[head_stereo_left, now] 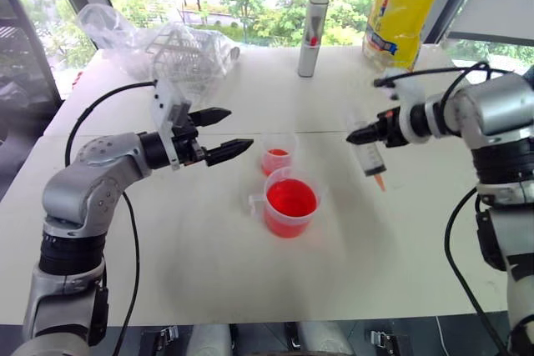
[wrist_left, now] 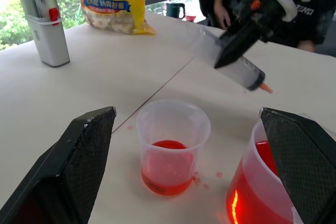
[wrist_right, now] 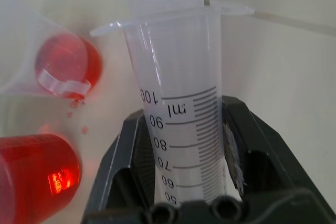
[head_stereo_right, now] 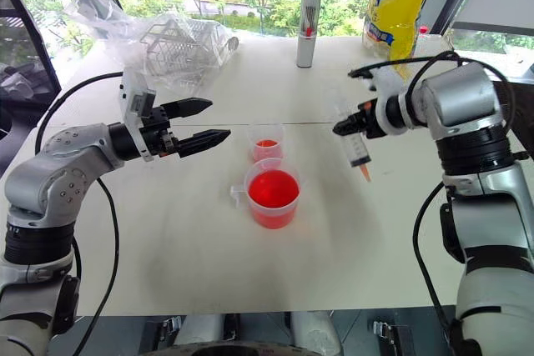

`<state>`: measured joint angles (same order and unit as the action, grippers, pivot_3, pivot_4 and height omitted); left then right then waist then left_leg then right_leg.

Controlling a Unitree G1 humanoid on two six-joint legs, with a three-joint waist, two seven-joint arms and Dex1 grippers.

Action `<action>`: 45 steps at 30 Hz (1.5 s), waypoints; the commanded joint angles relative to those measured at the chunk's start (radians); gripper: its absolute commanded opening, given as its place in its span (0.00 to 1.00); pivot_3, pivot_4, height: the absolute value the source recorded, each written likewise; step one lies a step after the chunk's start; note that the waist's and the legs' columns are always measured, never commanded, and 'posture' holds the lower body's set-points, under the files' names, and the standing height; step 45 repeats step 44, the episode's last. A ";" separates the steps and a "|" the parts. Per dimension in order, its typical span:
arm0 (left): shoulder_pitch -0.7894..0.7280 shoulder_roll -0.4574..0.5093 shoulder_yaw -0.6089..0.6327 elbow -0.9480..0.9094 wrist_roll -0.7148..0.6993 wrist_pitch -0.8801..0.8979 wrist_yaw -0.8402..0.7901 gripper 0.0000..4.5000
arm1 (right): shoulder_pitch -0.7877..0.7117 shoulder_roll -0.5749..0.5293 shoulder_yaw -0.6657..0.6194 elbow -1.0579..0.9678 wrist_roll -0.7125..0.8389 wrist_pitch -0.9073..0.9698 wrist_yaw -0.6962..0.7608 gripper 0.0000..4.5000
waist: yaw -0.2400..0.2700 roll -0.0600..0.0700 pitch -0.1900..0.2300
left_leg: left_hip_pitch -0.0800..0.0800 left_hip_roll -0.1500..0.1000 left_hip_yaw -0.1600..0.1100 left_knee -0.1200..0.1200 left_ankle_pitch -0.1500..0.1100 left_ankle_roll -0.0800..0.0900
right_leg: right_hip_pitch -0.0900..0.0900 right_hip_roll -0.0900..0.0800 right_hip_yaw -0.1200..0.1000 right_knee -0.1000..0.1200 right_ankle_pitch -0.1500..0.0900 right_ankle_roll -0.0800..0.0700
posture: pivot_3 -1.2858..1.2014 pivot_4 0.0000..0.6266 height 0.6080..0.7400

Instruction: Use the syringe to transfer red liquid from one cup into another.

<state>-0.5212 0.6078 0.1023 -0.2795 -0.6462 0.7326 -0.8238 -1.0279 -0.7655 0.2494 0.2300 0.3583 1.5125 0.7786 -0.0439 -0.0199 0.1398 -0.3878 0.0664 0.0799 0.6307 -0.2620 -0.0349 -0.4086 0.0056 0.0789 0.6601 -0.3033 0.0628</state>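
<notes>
Left eye view: red liquid (head_stereo_left: pixel 290 198) in both cups.

Cups (head_stereo_left: pixel 288 198) mid-table — bare surround

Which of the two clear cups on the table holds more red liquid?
The larger cup with the side handle and pouring lip, nearer the robot; it is well filled with red liquid. The small handleless cup behind it holds only a shallow layer.

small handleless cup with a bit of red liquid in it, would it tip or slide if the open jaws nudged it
The small cup looks thin, clear plastic holding only a shallow pool of red liquid, so it is probably light and would slide easily on the smooth white table. A push near the rim might tip it, since it narrows toward its base.
</notes>
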 commanded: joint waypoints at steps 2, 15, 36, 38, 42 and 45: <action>-0.005 0.015 0.015 -0.040 -0.015 -0.002 0.004 1.00 | 0.000 0.018 0.006 0.014 0.001 0.096 -0.061 0.31 | 0.000 0.000 0.000 | 0.000 0.000 0.000 0.000 0.000 0.000 | 0.000 0.000 0.000 0.000 0.000 0.000 | 0.52 0.24 1.00; -0.020 0.016 0.002 -0.036 -0.005 -0.008 0.003 1.00 | 0.024 0.066 0.037 0.130 0.077 0.102 -0.182 0.31 | -0.001 0.000 0.000 | -0.001 -0.001 0.000 0.000 0.000 0.000 | 0.000 0.001 0.000 -0.001 0.000 0.000 | 0.52 0.24 1.00; 0.017 0.125 0.047 -0.071 -0.084 0.030 -0.077 1.00 | 0.209 -0.364 -0.149 -0.461 0.188 -0.341 0.105 0.98 | 0.000 0.000 0.000 | -0.002 0.000 -0.002 -0.003 0.000 0.000 | 0.000 0.001 -0.002 -0.006 0.000 0.001 | 0.52 0.24 1.00; 0.022 0.142 0.050 -0.071 -0.083 0.027 -0.082 1.00 | 0.296 -0.424 -0.207 -0.509 0.148 -0.535 0.179 0.98 | 0.000 0.000 0.000 | -0.002 0.000 -0.002 -0.003 0.000 0.000 | 0.001 0.001 -0.003 -0.007 0.000 0.001 | 0.52 0.24 1.00; 0.030 0.183 0.072 -0.076 -0.110 0.043 -0.101 1.00 | 0.367 -0.442 -0.360 -0.521 0.243 -0.604 0.301 0.98 | -0.002 0.000 0.001 | -0.001 0.000 -0.001 -0.002 0.000 0.000 | 0.002 0.001 -0.003 -0.007 0.000 0.001 | 0.52 0.24 1.00; 0.036 0.198 0.076 -0.076 -0.114 0.044 -0.107 1.00 | 0.411 -0.457 -0.408 -0.551 0.281 -0.617 0.361 0.98 | 0.000 0.000 0.001 | 0.001 0.001 -0.001 -0.002 0.000 0.000 | 0.003 0.000 -0.003 -0.007 0.000 0.001 | 0.52 0.24 1.00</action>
